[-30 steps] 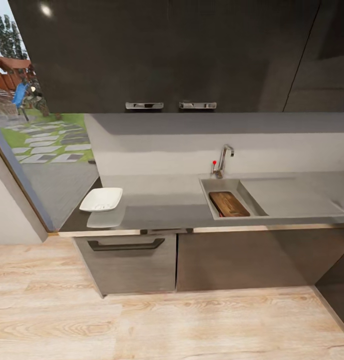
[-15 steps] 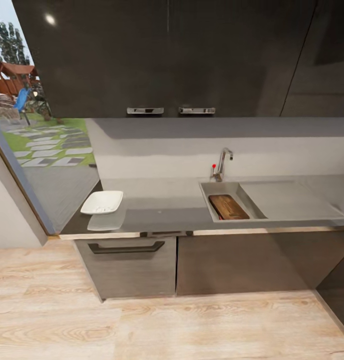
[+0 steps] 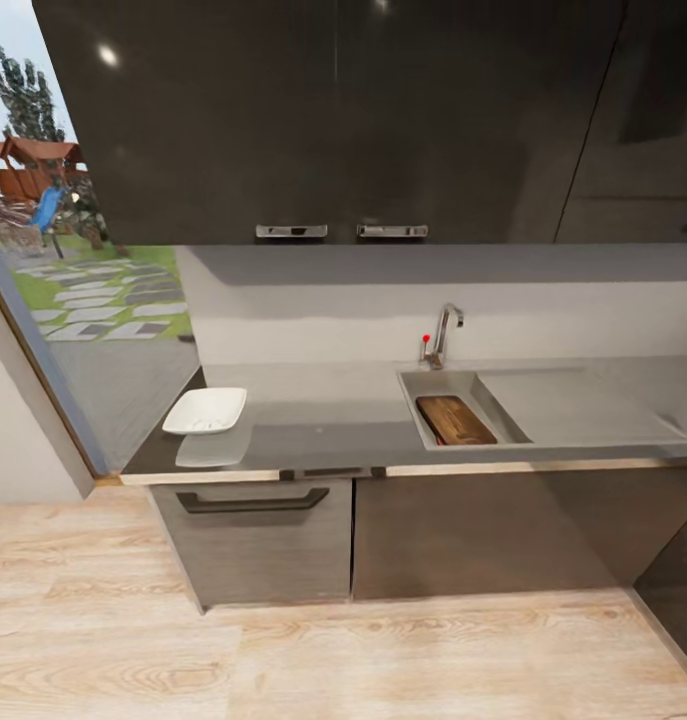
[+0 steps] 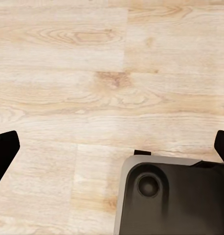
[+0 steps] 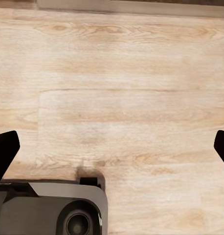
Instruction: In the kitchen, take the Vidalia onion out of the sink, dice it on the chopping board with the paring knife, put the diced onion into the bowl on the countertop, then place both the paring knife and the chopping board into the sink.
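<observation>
Board [image 3: 455, 419]: lies in sink [image 3: 429, 383]. Risk: knife unconfirmed beneath it. Left gripper [image 4: 112, 147], right gripper [image 5: 112, 147]: spread wide, empty.

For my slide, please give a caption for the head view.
Chopping board lies in the sink; white bowl rests on the grey countertop.

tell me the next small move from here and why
Probably nothing more than a final check, or backing off. The dark brown wooden chopping board already lies inside the grey steel sink, a bit of red at its edge that may be the knife. The white square bowl sits on the glossy grey countertop. Both grippers hang open over wood floor.
</observation>
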